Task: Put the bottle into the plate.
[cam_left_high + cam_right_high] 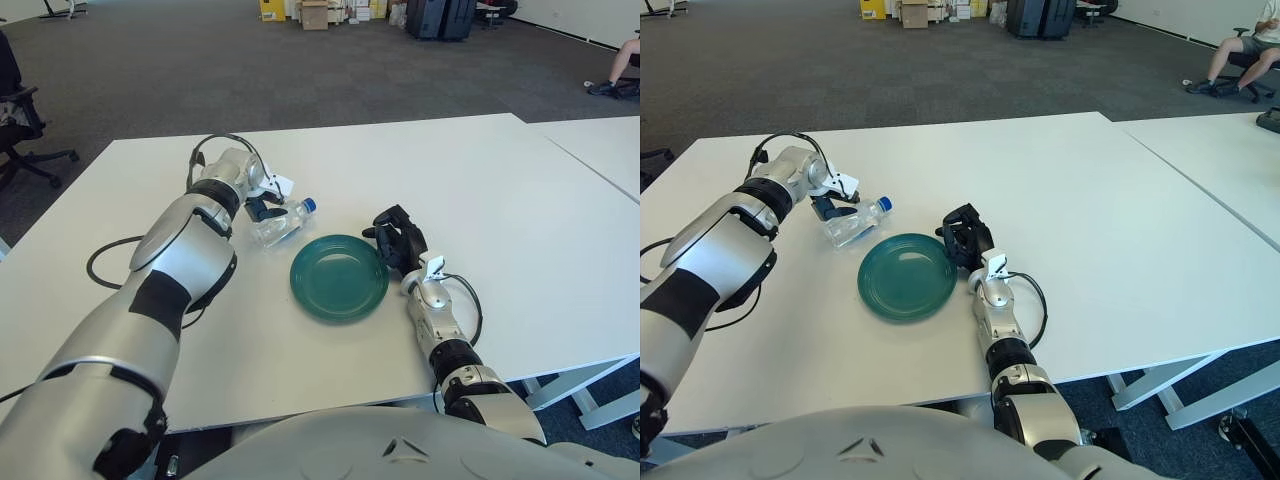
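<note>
A clear plastic bottle (282,224) with a blue cap (309,205) lies on its side on the white table (500,190), just up and left of the green plate (340,277). The cap points toward the far right. My left hand (264,203) is at the bottle's far side, its dark fingers (258,209) open by the bottle's body. The plate has nothing in it. My right hand (397,238) shows beside the plate's right rim, fingers relaxed and holding nothing.
A black cable (105,262) loops on the table by my left arm. A second white table (600,150) stands at the right. The near table edge runs below the plate.
</note>
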`<move>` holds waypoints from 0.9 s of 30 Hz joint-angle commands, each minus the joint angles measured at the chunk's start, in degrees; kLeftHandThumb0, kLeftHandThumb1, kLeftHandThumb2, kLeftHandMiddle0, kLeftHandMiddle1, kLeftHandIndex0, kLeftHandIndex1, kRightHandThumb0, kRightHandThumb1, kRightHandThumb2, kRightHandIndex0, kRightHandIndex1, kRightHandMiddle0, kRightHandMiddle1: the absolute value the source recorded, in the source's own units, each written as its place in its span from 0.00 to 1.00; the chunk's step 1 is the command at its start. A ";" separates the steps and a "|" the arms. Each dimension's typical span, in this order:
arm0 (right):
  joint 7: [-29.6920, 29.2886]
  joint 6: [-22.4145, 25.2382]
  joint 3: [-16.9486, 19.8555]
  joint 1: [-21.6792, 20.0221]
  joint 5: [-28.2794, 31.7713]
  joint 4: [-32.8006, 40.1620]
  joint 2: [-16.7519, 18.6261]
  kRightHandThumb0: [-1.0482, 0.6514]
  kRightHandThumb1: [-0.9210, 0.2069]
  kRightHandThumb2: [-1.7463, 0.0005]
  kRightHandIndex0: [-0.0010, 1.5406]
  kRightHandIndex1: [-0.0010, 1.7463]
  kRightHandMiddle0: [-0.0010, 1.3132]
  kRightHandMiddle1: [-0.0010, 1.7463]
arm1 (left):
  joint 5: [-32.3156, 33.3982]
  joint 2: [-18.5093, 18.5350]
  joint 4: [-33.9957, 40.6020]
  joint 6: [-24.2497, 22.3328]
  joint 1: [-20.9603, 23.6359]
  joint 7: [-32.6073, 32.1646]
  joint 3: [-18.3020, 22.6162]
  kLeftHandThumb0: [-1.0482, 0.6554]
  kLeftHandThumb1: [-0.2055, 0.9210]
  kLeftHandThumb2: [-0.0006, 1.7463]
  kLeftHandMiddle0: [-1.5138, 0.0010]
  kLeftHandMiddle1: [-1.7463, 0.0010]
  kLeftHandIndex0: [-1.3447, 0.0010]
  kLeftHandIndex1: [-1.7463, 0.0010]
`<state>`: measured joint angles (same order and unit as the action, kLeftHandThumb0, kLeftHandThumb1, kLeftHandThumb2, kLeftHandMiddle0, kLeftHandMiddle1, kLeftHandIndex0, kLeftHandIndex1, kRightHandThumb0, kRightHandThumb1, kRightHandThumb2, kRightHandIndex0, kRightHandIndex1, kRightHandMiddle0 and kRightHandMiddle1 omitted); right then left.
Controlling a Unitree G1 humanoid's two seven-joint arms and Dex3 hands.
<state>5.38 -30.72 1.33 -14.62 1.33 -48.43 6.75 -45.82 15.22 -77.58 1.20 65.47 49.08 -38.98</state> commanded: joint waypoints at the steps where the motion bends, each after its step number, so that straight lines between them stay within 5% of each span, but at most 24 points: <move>1: 0.08 2.15 0.41 3.04 0.72 -3.62 0.75 0.40 0.15 0.57 0.24 0.70 0.22 1.00 | 0.33 0.04 1.10 0.53 3.23 1.15 0.04 0.00 1.00 0.62 1.00 1.00 1.00 1.00; 13: -0.65 1.92 0.48 2.74 0.57 -4.13 0.99 0.40 0.15 0.57 0.24 0.71 0.22 1.00 | 2.67 0.00 0.61 0.21 3.07 -1.49 2.34 0.00 1.00 0.56 1.00 1.00 1.00 1.00; 20: -0.44 1.89 0.60 2.49 0.65 -4.26 0.87 0.40 0.15 0.57 0.24 0.71 0.22 1.00 | 9.32 0.61 -0.87 -3.05 5.91 0.74 9.47 0.00 1.00 0.33 1.00 1.00 1.00 1.00; 27: -1.62 2.50 0.28 1.89 -0.29 -4.44 0.39 0.40 0.15 0.57 0.26 0.72 0.22 1.00 | 13.60 2.32 -1.15 -8.15 9.50 3.20 14.35 0.12 0.96 0.16 1.00 1.00 1.00 1.00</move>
<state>4.58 -31.08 1.42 -15.31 1.22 -49.45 6.86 -33.64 16.30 -78.64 -5.08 71.92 52.09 -26.33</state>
